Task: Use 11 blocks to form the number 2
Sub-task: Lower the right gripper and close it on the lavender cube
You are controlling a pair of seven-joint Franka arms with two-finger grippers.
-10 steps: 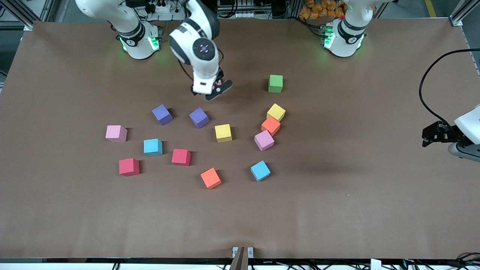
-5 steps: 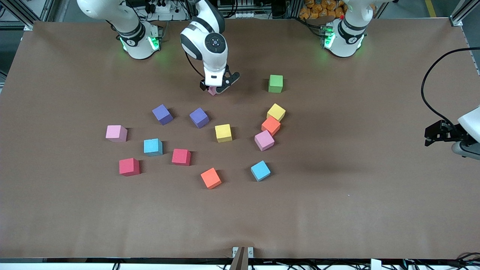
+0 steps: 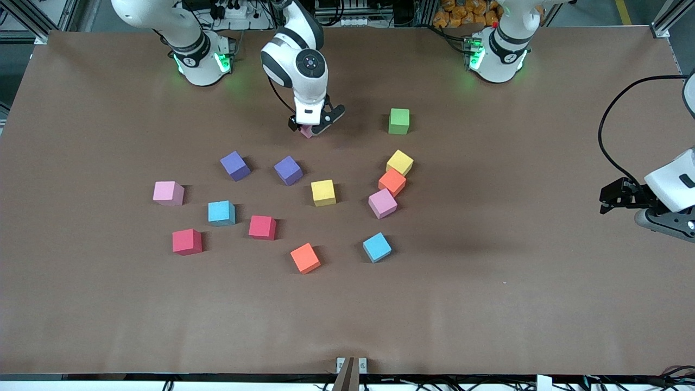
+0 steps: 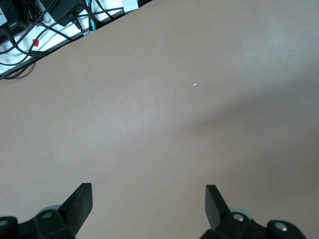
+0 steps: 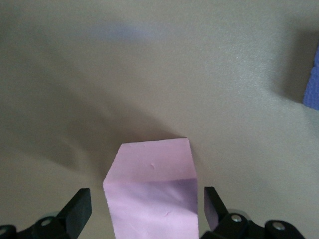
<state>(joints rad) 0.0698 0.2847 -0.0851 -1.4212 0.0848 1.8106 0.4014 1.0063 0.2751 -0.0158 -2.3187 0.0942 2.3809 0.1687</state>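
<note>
My right gripper (image 3: 310,129) (image 5: 148,196) is low on the table and open, its fingers straddling a pink block (image 3: 307,131) (image 5: 152,191) with a gap on each side. The other blocks lie loose and scattered nearer the front camera: two purple (image 3: 288,170) (image 3: 235,165), two yellow (image 3: 323,192) (image 3: 399,162), two orange (image 3: 392,181) (image 3: 305,258), two light blue (image 3: 221,212) (image 3: 377,247), two red (image 3: 262,227) (image 3: 187,241), two more pink (image 3: 382,203) (image 3: 168,193). A green block (image 3: 399,120) stands apart. No number 2 is in view. My left gripper (image 3: 605,201) (image 4: 148,191) hangs open and holds nothing.
The brown table (image 3: 516,282) has wide bare room nearer the front camera and toward the left arm's end. A black cable (image 3: 608,141) loops above the left gripper. Cables (image 4: 45,25) lie past the table's edge in the left wrist view.
The right gripper swung from a tilt to upright and came down round the pink block, then held still. The left gripper drifted a little toward the blocks.
</note>
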